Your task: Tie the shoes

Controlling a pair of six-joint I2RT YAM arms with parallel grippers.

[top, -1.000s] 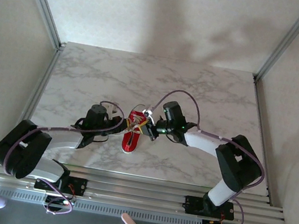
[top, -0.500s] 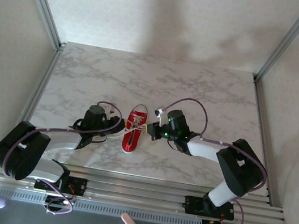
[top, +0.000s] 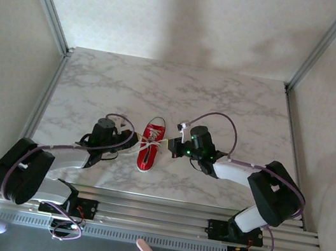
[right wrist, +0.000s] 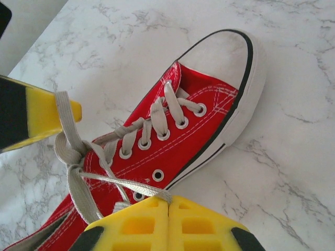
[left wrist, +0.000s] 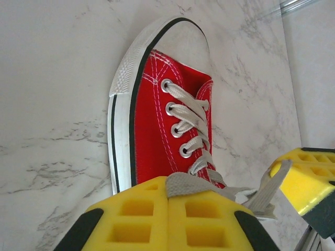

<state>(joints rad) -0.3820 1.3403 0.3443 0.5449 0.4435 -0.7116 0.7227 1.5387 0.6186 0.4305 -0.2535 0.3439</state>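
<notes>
Two cut-offs first: in the left wrist cam the heel half of the shoe [left wrist: 157,120] is disappearing behind the left gripper [left wrist: 167,201], and in the right wrist cam the heel is running out of the frame at the lower left corner. From the top cam the lace [right wrist: 157,117] work is looking too small to read. I'm just seeing the shoe lying on its sole near the middle of the table [top: 236,105], toe pointing to the far side, w/ one gripper sitting at each side, both close against its mid part. Whether a knot is actually sitting tight I can't tell; strands are crossing & bunching near the top eyelets. Materials: the upper is showing red canvas w/ white stitching & metal eyelets, the lace is looking flat, woven & off-white, and the toe cap & sidewall are showing white rubber w/ a thin black stripe and a ribbed patch by the toe. The table is showing a glossy white-grey marble pattern. The gripper pads are looking like yellow moulded blocks w/ square pockets, black behind. Jaws: the left ones are pressing fully together, pinching a flat bit of lace at the seam between the pads. The right ones are likewise pressing tight, a thin strand running taut into their seam. In the right wrist cam a length of lace is draping over the left arm's yellow finger at the frame's left edge.
</notes>
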